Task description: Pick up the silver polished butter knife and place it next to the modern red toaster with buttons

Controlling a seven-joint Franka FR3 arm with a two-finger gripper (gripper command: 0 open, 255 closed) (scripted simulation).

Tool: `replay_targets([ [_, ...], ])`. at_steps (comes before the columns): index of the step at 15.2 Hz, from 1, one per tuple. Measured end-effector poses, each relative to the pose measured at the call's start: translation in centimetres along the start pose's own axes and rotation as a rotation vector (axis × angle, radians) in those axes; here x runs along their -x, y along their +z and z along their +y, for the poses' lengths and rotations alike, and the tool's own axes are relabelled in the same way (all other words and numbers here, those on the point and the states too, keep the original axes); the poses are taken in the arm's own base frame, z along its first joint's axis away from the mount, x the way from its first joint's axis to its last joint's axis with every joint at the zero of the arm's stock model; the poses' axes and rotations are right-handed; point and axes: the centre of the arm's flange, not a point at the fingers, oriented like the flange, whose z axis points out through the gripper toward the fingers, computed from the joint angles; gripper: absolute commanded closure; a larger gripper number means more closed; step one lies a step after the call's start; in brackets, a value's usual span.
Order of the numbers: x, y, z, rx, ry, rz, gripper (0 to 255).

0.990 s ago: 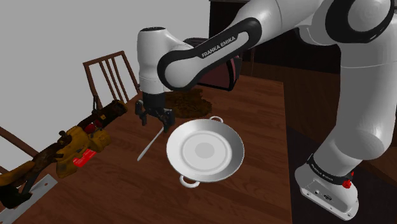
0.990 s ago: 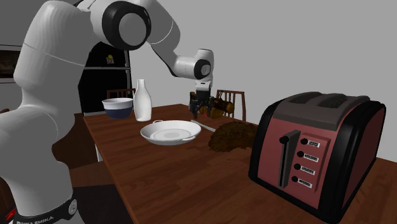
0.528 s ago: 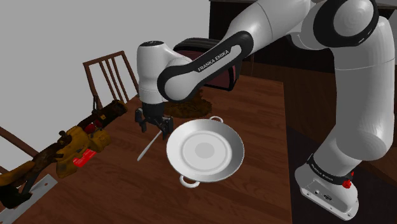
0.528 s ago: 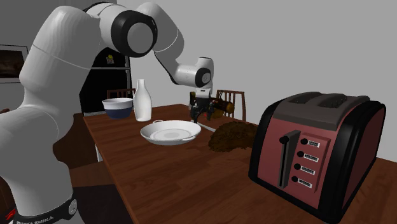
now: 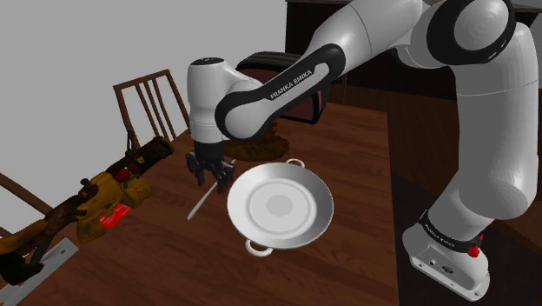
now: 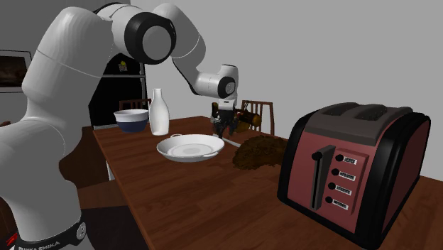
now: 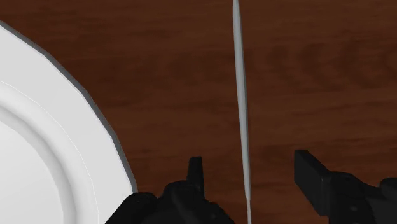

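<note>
Grey butter knife (image 7: 240,95) lies lengthwise between the gripper's (image 7: 250,164) parted fingers.

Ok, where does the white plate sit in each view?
Shoulder view: plate at centre, gripper at its upper left.
Second exterior view: plate left of centre, gripper behind its right rim.
Wrist view: plate outside one finger of the open gripper.
Shared landmark: the gripper, over the butter knife.

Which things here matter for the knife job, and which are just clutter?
Job: butter knife, red toaster, end effector, open astride the knife.
Lying about: white dish, white bottle, blue bowl, brown heap, yellow tool.
</note>
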Motion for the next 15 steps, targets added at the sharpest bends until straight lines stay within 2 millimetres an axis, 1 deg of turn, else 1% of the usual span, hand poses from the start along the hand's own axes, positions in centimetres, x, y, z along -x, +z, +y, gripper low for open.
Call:
replay_targets([
  [9, 0.0, 0.0, 0.0, 0.0, 0.0, 0.0, 255],
  [11, 0.2, -0.5, -0.1, 0.0, 0.0, 0.0, 255],
  [15, 0.5, -2.5, -0.2, 0.0, 0.0, 0.0, 255],
])
